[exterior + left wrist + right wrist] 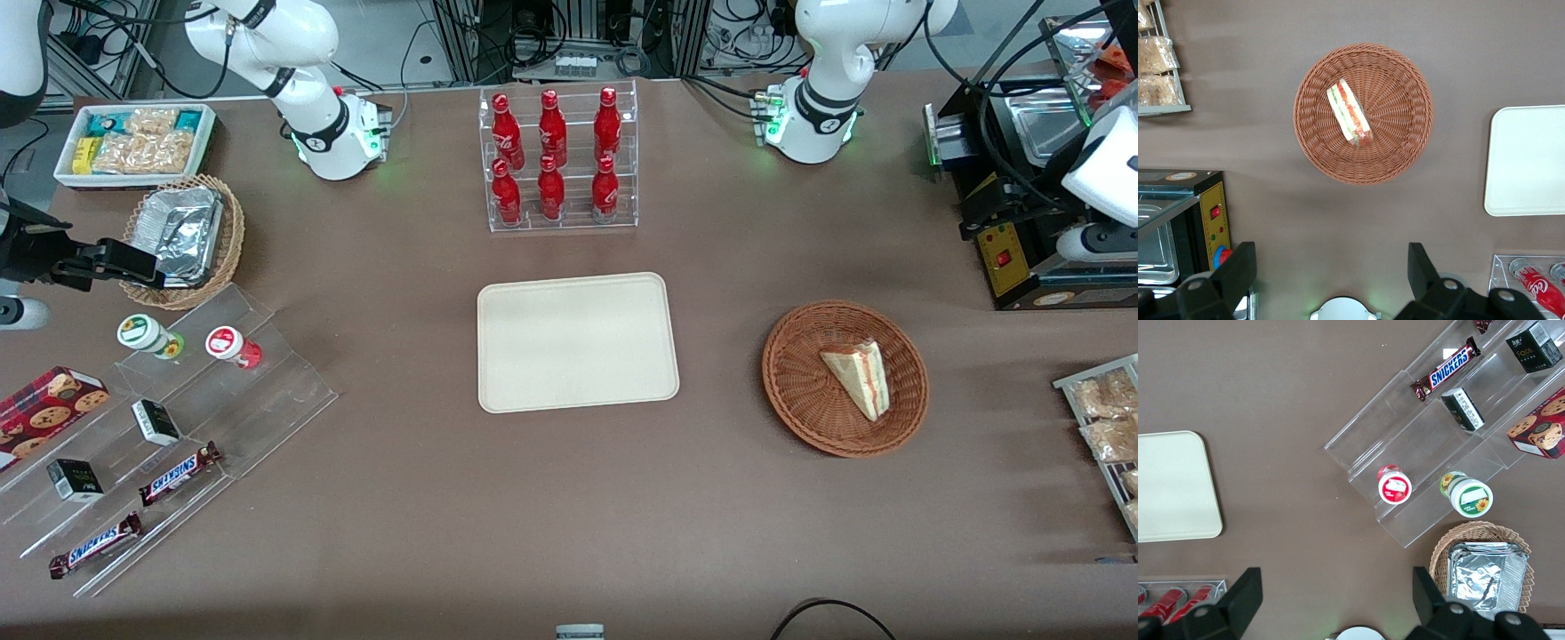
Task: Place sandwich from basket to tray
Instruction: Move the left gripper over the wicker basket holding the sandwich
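**Sandwich waits in the basket, open gripper high above it**

Nearest the front camera, the brown table (569, 516) lies bare. A little farther from the camera sit the two things that matter. The basket (805, 391), round and reddish-brown, stands toward the working arm's end of the table. The sandwich (859, 378) lies in it, a pale wedge resting on its side slightly off the basket's middle, its red and green filling showing along one long edge. The cream tray (576, 341) lies flat in the middle of the table, well apart from the basket, with nothing on it.

Farther still stands a clear rack of red bottles (556, 160), past the tray, with the arm bases at the table's back edge.

The gripper (1331, 277) hangs high above the table with its two fingers (1238, 270) spread wide and nothing between them. It is not yet over the basket. In the wrist view the sandwich (1349, 113) lies ahead of the fingertips, well apart from them, with bare table between.

The sandwich's long axis runs at a slant to the line between the two fingers. In my judgement the coming move needs the gripper to travel forward over the basket, descend, and turn the wrist somewhat so the fingers close across the wedge's narrow thickness, not along its length.
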Robot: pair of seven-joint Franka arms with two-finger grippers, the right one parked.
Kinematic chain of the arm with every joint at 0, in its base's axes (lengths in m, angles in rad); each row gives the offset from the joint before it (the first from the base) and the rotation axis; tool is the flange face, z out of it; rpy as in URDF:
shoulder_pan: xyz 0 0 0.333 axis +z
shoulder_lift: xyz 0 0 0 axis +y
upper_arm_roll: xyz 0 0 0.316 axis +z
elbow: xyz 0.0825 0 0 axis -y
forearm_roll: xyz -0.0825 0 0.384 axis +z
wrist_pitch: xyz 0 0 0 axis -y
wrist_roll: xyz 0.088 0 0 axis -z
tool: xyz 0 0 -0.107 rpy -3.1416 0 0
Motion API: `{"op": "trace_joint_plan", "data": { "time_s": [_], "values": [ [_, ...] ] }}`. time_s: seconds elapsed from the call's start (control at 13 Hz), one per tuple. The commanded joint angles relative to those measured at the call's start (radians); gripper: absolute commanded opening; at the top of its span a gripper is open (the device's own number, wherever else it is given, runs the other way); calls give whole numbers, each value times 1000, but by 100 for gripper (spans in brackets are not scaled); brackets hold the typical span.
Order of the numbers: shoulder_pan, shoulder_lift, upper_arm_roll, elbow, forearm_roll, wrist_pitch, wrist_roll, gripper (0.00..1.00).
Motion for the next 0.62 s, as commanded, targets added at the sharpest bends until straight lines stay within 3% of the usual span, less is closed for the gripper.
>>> {"op": "trace_joint_plan", "data": {
  "time_s": [0.0,0.23,0.54],
  "values": [
    [18,-5,-20,7,-10,-10,7,100],
    [17,9,-17,-1,-2,-5,8,100],
    [18,69,-15,-78,7,123,-4,100]
  ]
}}
